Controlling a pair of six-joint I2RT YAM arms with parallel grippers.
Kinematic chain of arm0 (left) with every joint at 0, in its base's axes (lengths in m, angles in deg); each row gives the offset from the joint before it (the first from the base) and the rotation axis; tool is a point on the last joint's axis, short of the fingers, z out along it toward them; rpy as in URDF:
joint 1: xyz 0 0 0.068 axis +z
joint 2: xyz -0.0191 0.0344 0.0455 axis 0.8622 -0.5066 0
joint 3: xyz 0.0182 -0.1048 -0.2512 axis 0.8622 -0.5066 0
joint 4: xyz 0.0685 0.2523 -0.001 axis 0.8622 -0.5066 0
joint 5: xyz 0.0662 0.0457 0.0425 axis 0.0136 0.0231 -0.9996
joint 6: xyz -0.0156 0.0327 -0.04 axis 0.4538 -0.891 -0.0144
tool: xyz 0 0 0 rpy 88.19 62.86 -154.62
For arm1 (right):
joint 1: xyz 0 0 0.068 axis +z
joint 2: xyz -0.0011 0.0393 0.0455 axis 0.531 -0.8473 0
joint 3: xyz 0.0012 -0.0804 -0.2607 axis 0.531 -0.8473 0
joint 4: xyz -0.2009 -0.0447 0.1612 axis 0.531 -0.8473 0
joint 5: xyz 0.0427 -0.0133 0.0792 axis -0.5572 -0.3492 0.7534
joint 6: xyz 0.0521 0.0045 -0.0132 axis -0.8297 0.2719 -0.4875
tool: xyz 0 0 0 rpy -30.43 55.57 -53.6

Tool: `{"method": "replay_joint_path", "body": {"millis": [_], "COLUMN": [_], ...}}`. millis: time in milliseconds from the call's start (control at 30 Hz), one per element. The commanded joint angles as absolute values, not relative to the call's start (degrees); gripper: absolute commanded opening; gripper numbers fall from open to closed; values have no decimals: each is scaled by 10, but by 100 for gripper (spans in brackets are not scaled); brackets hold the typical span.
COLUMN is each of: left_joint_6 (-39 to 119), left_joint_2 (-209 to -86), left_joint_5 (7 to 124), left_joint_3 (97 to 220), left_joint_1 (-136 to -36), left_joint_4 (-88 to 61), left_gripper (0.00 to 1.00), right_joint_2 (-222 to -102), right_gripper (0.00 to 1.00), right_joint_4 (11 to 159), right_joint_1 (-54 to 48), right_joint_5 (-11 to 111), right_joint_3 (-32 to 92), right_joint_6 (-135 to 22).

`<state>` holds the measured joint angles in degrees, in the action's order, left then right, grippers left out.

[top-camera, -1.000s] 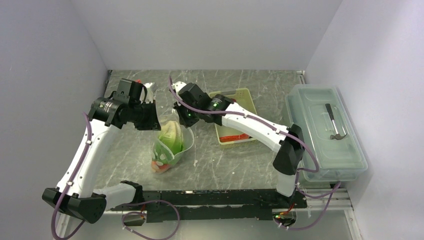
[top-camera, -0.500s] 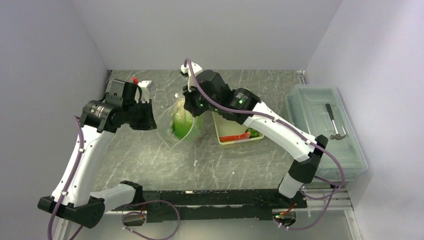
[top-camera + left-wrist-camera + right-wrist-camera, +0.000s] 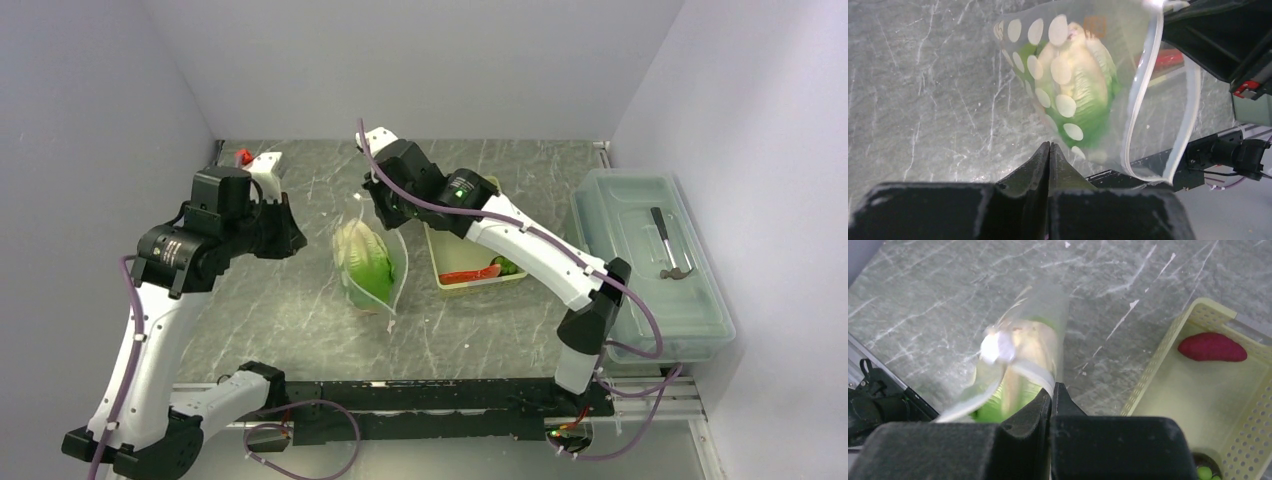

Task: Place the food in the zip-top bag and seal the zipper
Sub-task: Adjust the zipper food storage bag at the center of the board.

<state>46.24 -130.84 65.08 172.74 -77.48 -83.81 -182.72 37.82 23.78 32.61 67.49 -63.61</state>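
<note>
The zip-top bag [image 3: 372, 268] is clear with white dots and hangs tilted from my right gripper [image 3: 386, 210], its lower end by the table. The right gripper [image 3: 1052, 388] is shut on the whitish zipper [image 3: 1034, 371] at the mouth edge. Green leafy lettuce [image 3: 364, 255] lies inside the bag [image 3: 1148, 105], also seen as lettuce [image 3: 1083, 85] in the left wrist view. My left gripper [image 3: 287, 233] is left of the bag, apart from it. The left gripper [image 3: 1049, 145] is shut with nothing between its fingers. A red strip [image 3: 468, 274] and green grapes [image 3: 506, 266] lie in the basket.
The yellow-green basket [image 3: 497, 192] stands just right of the bag, under the right arm. A clear lidded box [image 3: 640, 300] with a hammer [image 3: 668, 248] on top sits along the right wall. Grey walls close in the left, back and right.
The left gripper has moved up. The right gripper has carried the bag up and toward the back, and the bag now hangs from it alone.
</note>
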Motion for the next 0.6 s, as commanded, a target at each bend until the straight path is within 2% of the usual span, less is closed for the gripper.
{"method": "replay_joint_path", "body": {"millis": [0,33,133,200,233,400,567], "left_joint_6": [467,466,463,462,465,484,482], "left_joint_2": [-1316,-1315,-1312,-1317,-1319,-1319,-1314], "left_joint_5": [675,686,673,680,688,747,739], "left_joint_3": [1775,1779,1776,1776,1775,1761,1728], "left_joint_1": [-773,-773,-773,-773,-773,-773,-773], "left_joint_4": [-831,-826,-821,-824,-822,-787,-756], "left_gripper": [6,7,10,11,15,44,70], "right_joint_2": [-1843,-1854,-1824,-1825,-1835,-1843,-1851], "right_gripper": [0,0,0,0,0,0,0], "right_joint_4": [346,321,389,384,374,367,358], "right_joint_1": [218,219,222,222,222,224,226], "right_joint_5": [323,323,344,343,343,356,359], "right_joint_3": [746,763,707,712,725,741,759], "right_joint_6": [-656,-656,-658,-659,-658,-655,-656]}}
